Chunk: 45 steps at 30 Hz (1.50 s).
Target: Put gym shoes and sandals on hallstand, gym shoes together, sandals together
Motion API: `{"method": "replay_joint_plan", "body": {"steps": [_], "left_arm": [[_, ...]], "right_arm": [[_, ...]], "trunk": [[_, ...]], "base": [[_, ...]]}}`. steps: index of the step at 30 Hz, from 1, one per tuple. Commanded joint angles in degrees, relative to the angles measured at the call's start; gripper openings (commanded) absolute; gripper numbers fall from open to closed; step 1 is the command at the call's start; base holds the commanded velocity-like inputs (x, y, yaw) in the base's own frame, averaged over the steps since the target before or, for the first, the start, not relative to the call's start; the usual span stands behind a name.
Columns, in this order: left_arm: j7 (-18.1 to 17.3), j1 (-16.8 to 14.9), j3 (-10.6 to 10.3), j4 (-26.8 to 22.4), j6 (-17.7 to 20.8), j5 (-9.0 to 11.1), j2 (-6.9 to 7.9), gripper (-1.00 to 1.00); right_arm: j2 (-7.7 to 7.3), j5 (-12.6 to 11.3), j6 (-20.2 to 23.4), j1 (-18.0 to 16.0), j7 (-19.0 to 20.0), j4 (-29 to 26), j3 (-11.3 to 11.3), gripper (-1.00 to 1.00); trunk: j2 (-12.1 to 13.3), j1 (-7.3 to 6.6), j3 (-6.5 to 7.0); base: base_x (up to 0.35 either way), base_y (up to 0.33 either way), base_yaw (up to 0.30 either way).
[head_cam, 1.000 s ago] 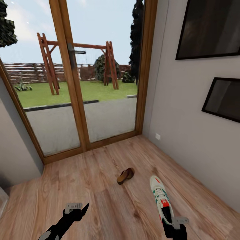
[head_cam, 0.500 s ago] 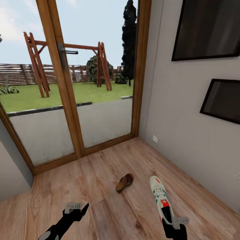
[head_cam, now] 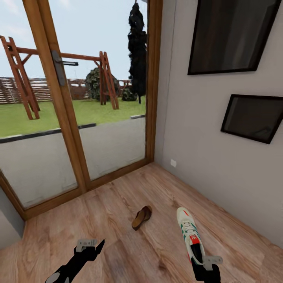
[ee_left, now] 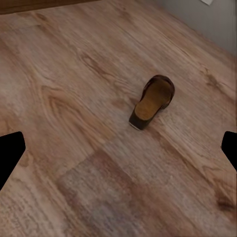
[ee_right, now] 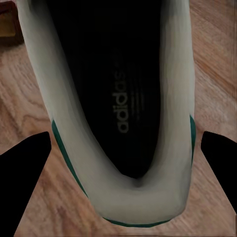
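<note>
A white gym shoe [head_cam: 189, 231] with green stripes and a red tongue patch hangs toe-forward just above the corridor floor [head_cam: 114, 204]. My right gripper [head_cam: 199, 257] is shut on its heel. The right wrist view looks into the shoe's dark opening [ee_right: 118, 113], with a finger on either side of the heel. One brown sandal [head_cam: 141, 217] lies on the planks ahead, left of the shoe. My left gripper [head_cam: 92, 246] hovers open and empty short of the sandal [ee_left: 153, 101]. The hallstand is out of view.
A wood-framed glass door [head_cam: 63, 118] closes the corridor ahead. A grey wall [head_cam: 212, 169] runs along the right, with two dark framed pictures [head_cam: 232, 35] and a low socket [head_cam: 173, 162]. A grey wall corner [head_cam: 10, 232] stands at the left.
The whole view has swung to the right, so door, wall and sandal slid left in the picture. The gym shoe stays in the right gripper, and both arms hold their pose.
</note>
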Motion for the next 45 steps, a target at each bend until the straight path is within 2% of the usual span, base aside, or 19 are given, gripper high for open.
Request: {"method": "replay_joint_plan", "body": {"steps": [1,13,21,24,25,27,29,33,35,38,42,45], "left_arm": [[-0.32,-0.05,0.44,0.03,-0.33,-0.60,-0.05,1.00],[-0.32,-0.05,0.44,0.03,-0.33,-0.67,0.11,1.00],[-0.32,-0.05,0.43,0.03,-0.33,-0.68,-0.03,1.00],[-0.32,-0.05,0.40,0.03,-0.33,-0.79,-0.07,1.00],[-0.32,-0.05,0.42,0.03,-0.33,-0.82,0.01,1.00],[-0.32,-0.05,0.38,0.03,-0.33,-0.88,0.22,1.00],[-0.32,-0.05,0.33,0.03,-0.35,-1.04,0.26,1.00],[-0.31,-0.05,0.21,0.03,-0.47,-1.31,0.22,1.00],[0.27,-0.05,0.24,0.03,-0.49,-1.43,0.21,1.00],[2.55,-0.05,0.09,0.03,-0.46,-1.50,0.27,1.00],[6.15,-0.11,-0.25,0.03,-0.38,-1.67,0.26,1.00],[9.79,-0.47,-0.50,0.03,-0.26,-2.76,0.18,1.00]], "right_arm": [[-0.02,-0.51,-0.20,-0.05,0.05,0.07,0.45,-1.00],[-0.02,-0.51,-0.20,-0.05,0.12,0.07,0.45,-1.00],[0.20,-0.06,-0.13,-0.05,0.41,-0.03,0.67,-1.00],[0.49,1.86,-0.05,-0.05,0.53,-0.24,0.83,-1.00],[0.64,3.95,0.07,-0.07,0.59,-1.07,0.80,-1.00],[0.77,6.64,0.39,-0.11,0.65,-3.94,0.75,-1.00],[0.81,7.79,0.93,-0.12,1.17,-7.44,0.73,-1.00],[0.92,8.57,3.27,-0.13,2.89,-14.35,0.66,-1.00],[1.76,8.76,6.53,-0.14,3.73,-20.26,0.64,-1.00],[4.28,8.90,11.95,-0.17,4.51,-26.47,0.65,-1.00],[6.59,8.95,17.63,-0.37,6.91,-30.45,0.68,-1.00],[8.50,8.97,21.67,-1.68,11.29,-32.07,0.66,-1.00]], "trunk": [[-0.02,-0.01,0.01],[-0.02,-0.01,0.68],[-0.02,-0.01,0.93],[-0.02,-0.01,0.94],[-0.02,-0.01,0.94],[-0.02,-0.01,0.94],[-0.02,-0.01,0.94],[-0.02,-0.01,0.94],[-0.02,-0.01,0.94],[-0.02,-0.01,0.94],[-0.02,-0.01,0.94],[-0.02,-0.01,0.94]], "base": [[0.000,0.072,-0.225],[0.008,0.014,-0.225],[0.291,0.000,-0.132],[0.326,0.000,-0.008],[0.282,0.000,-0.003],[0.157,0.000,-0.001],[0.080,0.000,-0.001],[0.032,0.000,0.000],[0.011,0.000,0.000],[0.004,0.000,0.000],[0.001,0.000,0.000],[0.000,0.000,0.000]]}}
